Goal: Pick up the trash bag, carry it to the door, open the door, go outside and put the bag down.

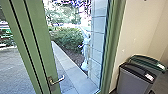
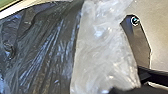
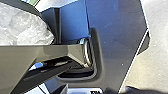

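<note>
The green-framed door point(image 1: 41, 47) fills the left of the head view, with a metal lever handle point(image 1: 57, 80) low on it. Paving and plants show past its edge. A trash bag, part black plastic point(image 2: 47, 50) and part pale translucent plastic point(image 2: 102, 47), lies large across the left wrist view. Pale crumpled plastic point(image 3: 22, 26) also appears in the right wrist view, beside the robot's own dark parts. How the bag is held cannot be made out.
Two bins, one grey with a black lid point(image 1: 135, 81) and one with a green lid point(image 1: 147, 61), stand by the cream wall point(image 1: 140, 30) at right. Outside are a paved ledge point(image 1: 68, 66), a hedge point(image 1: 67, 37) and grey ground point(image 1: 15, 67). A pale, blurred upright figure shows near the glass.
</note>
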Robot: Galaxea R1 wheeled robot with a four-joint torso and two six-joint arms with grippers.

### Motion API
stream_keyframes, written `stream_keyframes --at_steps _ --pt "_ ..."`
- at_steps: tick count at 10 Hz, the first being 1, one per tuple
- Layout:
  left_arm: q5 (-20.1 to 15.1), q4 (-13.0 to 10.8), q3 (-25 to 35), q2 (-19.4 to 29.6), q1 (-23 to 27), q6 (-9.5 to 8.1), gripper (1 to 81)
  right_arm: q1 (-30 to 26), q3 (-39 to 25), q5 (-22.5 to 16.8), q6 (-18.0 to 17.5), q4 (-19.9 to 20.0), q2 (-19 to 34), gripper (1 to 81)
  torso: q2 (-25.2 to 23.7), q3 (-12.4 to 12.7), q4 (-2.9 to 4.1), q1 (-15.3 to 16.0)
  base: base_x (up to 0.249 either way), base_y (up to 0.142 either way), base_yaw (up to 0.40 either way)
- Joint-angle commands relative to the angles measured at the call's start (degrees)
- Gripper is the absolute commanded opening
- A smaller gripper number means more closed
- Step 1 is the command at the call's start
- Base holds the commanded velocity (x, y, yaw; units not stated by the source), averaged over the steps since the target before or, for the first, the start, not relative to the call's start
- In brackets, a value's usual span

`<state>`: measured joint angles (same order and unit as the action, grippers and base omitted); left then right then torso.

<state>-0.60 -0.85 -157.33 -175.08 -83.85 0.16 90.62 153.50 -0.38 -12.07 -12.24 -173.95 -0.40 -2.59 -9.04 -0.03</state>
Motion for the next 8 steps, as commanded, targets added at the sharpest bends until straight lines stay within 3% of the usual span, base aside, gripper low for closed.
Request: stream_keyframes --at_steps 1,8 --pt "-3.1 -0.7 0.0 0.1 3.0 0.37 1.0 -2.2 -0.1 -3.1 0.1 -0.7 -0.2 81.1 0.0 0.0 0.0 0.0 0.0 0.0 0.0" --pt "-2.7 -1.6 0.5 0.9 2.4 0.46 1.0 -1.5 -0.1 -2.9 0.1 -0.5 0.2 81.1 0.0 0.0 0.0 0.0 0.0 0.0 0.135"
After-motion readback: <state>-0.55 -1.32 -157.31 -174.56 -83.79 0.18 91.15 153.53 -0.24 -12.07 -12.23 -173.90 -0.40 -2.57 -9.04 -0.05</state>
